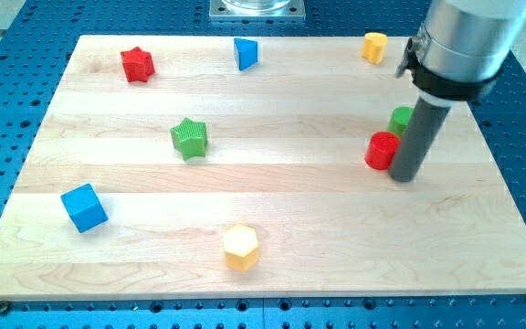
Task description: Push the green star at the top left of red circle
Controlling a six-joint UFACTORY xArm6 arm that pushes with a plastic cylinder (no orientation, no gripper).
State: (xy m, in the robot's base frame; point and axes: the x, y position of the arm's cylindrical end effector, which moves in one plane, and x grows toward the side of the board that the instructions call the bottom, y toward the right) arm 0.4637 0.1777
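My tip (404,177) rests on the board just to the view's right of the red circle (383,151), touching it or nearly so; I cannot tell which from here. There are no fingers on this rig to open or close, only the straight dark rod (415,137), so nothing is gripped, and all I can do is shove. Behind the rod, partly hidden by it, sits a green block (400,118) whose shape I cannot make out.

The green star (189,138), the thing I am meant to move, lies well apart from my tip, towards the view's left and about mid-height on the wooden board (272,265). It stands alone with bare wood around it. To bring it to the top left of the red circle, I judge I would need to get round to the star's left side and push it rightward, stopping short of the circle and a little higher in the view.

Further out, a red star (137,64) sits near the top left corner, a blue triangle (245,53) along the top edge, and a yellow block (374,46) near the top right. A blue cube (84,207) lies low on the left, and a yellow hexagon (241,247) near the bottom edge. None of them lies between the star and the circle.

I can read no brand, label or writing anywhere.
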